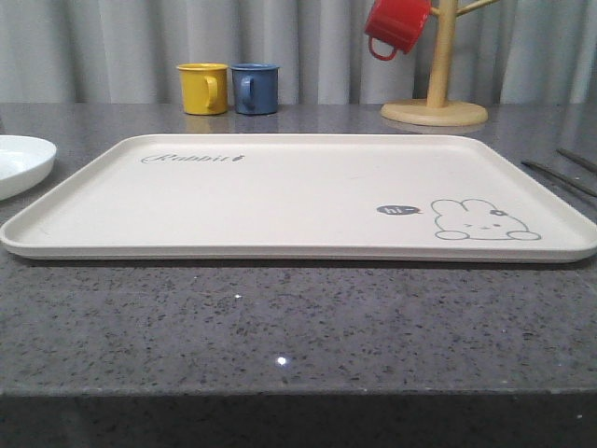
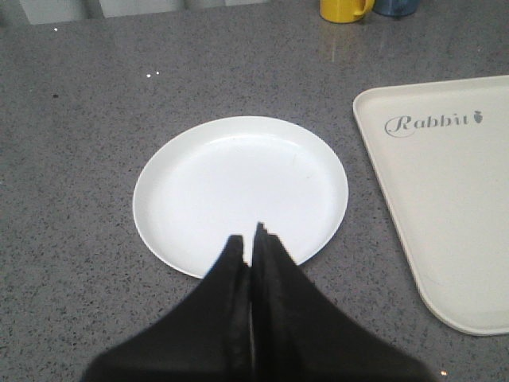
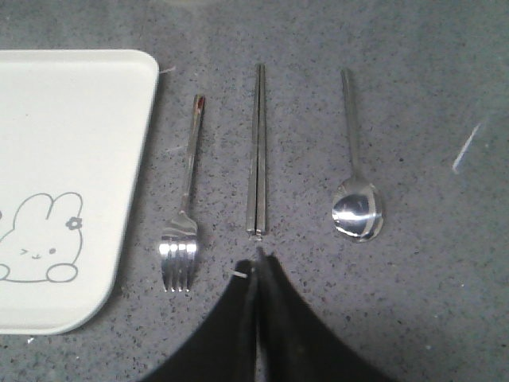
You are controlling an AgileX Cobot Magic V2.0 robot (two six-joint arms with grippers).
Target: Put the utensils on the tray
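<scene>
The cream tray (image 1: 280, 201) with a rabbit drawing lies in the middle of the grey table, nothing on it. To its right, three silver utensils lie side by side on the counter: a fork (image 3: 184, 211) nearest the tray (image 3: 56, 143), a pair of chopsticks (image 3: 258, 151), then a spoon (image 3: 355, 187). My right gripper (image 3: 256, 261) is shut and empty, its tips just short of the chopsticks' near end. My left gripper (image 2: 249, 239) is shut and empty above the near edge of a round white plate (image 2: 238, 187). Thin utensil handles (image 1: 564, 173) show at the table's right.
The white plate (image 1: 17, 161) sits left of the tray. A yellow mug (image 1: 203, 88) and a blue mug (image 1: 255, 88) stand behind the tray. A wooden mug tree (image 1: 437, 84) with a red mug (image 1: 395, 26) stands at the back right. Curtains close off the back.
</scene>
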